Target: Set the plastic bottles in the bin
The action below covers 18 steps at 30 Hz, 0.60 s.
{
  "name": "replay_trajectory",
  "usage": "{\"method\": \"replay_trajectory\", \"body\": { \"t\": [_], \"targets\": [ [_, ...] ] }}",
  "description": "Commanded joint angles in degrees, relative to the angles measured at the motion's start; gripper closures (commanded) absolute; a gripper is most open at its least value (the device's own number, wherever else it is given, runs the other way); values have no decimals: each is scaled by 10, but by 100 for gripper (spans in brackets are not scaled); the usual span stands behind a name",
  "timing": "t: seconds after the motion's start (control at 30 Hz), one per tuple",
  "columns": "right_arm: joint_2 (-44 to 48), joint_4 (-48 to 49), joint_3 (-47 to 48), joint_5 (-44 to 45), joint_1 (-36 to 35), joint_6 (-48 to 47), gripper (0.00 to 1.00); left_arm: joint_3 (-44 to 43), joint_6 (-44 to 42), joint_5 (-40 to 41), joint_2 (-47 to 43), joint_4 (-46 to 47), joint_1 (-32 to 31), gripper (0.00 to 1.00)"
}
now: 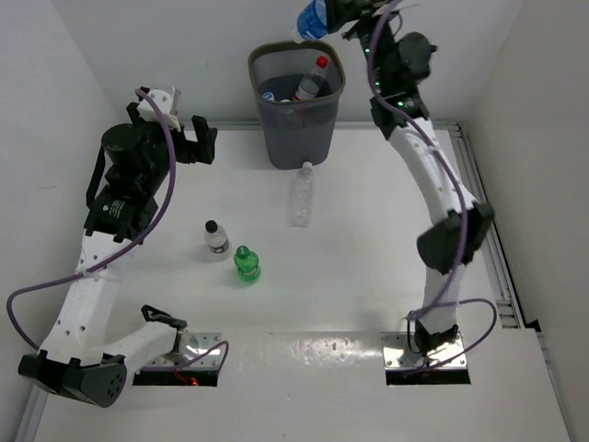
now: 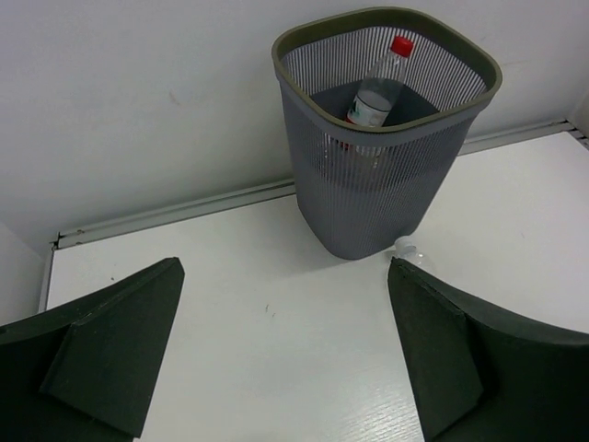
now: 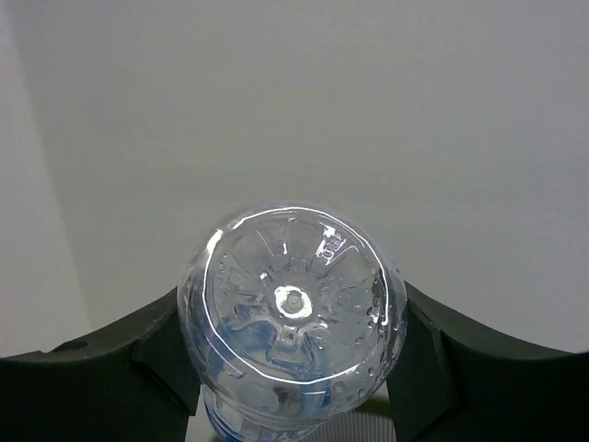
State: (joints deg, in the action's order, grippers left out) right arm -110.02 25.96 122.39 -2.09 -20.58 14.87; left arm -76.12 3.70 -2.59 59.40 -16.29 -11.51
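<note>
Bottle (image 3: pixel 293 313) in right hand (image 3: pixel 294 345) — over bin (image 1: pixel 296 129).

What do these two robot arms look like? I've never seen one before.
The left arm and right arm are slim white tubes linked by chunky black joints. A thin purple cable loops along each. Each ends in two dark, wedge-shaped fingers and stands on a shiny metal plate.

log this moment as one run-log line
right fingers: shut on blue-labelled bottle, high near bin | left fingers: open, empty | in bin: red-capped bottle | on table: clear bottle, black-capped bottle, green bottle
</note>
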Motion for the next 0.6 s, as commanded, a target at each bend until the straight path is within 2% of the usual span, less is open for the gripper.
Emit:
{"method": "replay_trajectory", "body": {
  "t": [0.0, 0.1, 0.13, 0.2, 0.3, 0.37, 0.4, 0.43, 0.5, 0.57],
  "targets": [
    [-89, 93, 51, 40, 8, 5, 97, -5, 0, 2, -9, 27, 9, 0],
    [-164, 119, 92, 50, -1, -18, 49, 5, -6, 2, -14, 20, 14, 0],
    [-192, 129, 100, 57, -7, -22, 19, 5, -12, 2, -14, 14, 19, 0],
    [-210, 133, 106, 63, -13, -27, 1, 5, -22, 2, -14, -5, 19, 0],
    [-172, 117, 76, 44, -10, -6, 1, 0, -58, 2, -14, -52, 19, 0],
    [-131, 101, 57, 34, -12, 0, 0, 5, -114, -7, -14, -93, 24, 0],
    [-122, 96, 55, 26, -9, 1, 0, 5, -144, -26, -21, -109, 25, 0],
    [-111, 78, 51, 24, -8, 1, 0, 24, -179, -89, -21, -130, 32, 0],
    [-58, 44, 22, 23, -2, 12, 0, 46, -235, -134, -37, -181, 38, 0],
    [-6, 10, -22, -9, 4, 20, 0, 61, -304, -185, -43, -231, 44, 7]
  ]
}}
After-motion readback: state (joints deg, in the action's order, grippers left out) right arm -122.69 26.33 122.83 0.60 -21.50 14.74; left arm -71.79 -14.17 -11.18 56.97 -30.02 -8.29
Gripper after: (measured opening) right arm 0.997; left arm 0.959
